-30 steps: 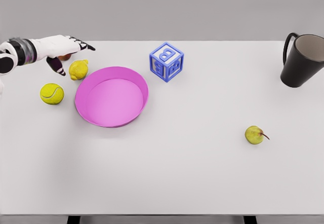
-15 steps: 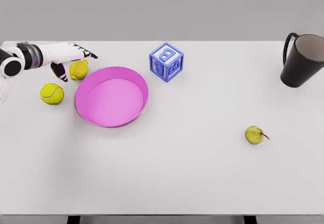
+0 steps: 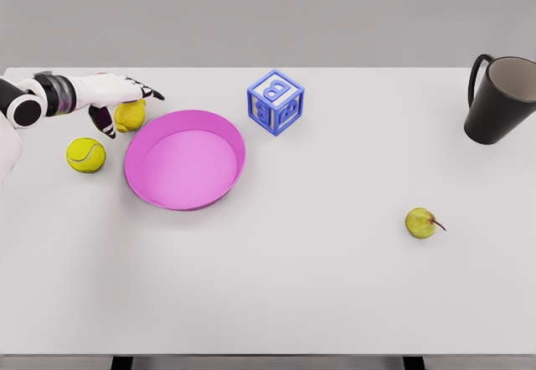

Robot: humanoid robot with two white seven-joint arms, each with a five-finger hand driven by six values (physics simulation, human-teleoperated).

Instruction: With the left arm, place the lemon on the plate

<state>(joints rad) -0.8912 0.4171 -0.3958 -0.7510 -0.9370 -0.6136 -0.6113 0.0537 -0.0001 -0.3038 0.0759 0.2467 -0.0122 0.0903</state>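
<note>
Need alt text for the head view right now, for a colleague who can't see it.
Left hand reaches over the lemon, fingers spread, beside the pink plate on a white table. A tennis ball, blue block, pear and black mug also sit there.

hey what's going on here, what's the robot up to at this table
The robot's left hand is over a lemon at the table's far left, fingers spread above it and thumb down beside it, not clearly gripping yet. A pink plate sits empty just right of the lemon. Also on the table: a tennis ball, a blue letter block, a black mug and a small pear. The right arm isn't visible.
</note>
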